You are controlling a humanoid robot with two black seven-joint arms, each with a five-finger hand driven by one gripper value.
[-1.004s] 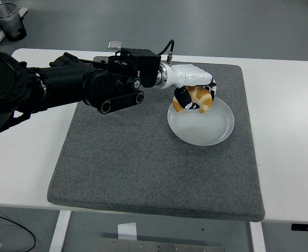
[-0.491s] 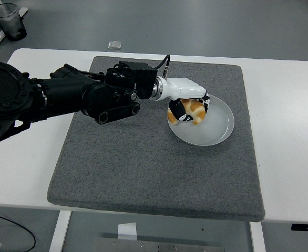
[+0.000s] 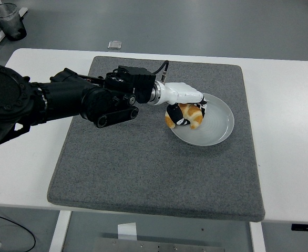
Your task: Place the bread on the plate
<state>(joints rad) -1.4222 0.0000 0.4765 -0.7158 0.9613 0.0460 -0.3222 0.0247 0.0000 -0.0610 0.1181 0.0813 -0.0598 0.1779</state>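
White worktop [image 3: 285, 94] carries a grey felt mat [image 3: 143, 173], which covers most of its middle, near edge close to the worktop's near edge. Beyond the far left corner, on the grey floor [image 3: 222, 26], a dark translucent cup [image 3: 9, 21]. Small pale square object [image 3: 114, 44] on the floor just past the far edge. Cable [image 3: 12, 226] below the near left corner.

I work in what looks like a lab or test room: my white table [image 3: 285, 105] carries a grey felt mat [image 3: 143, 173], the floor [image 3: 196, 26] beyond is bare grey, and a cable [image 3: 12, 226] trails beneath.
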